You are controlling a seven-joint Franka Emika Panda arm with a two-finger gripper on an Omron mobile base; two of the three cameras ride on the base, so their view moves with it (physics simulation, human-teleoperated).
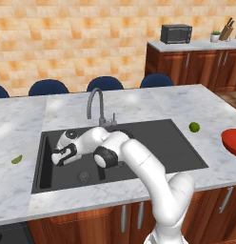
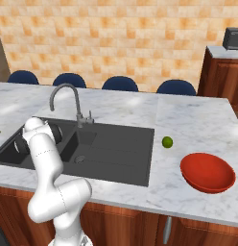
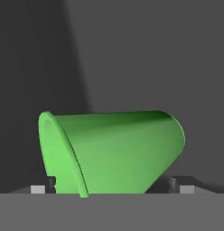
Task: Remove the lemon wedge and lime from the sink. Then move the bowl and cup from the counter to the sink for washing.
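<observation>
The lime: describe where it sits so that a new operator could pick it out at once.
Start at the dark sink set into the marble island counter. On the bare marble just past the sink's right edge, level with its back half, sits the lime, a small round yellow-green ball. The wide red bowl beside it is far bigger, and the lemon wedge is a thin green sliver left of the sink.
</observation>
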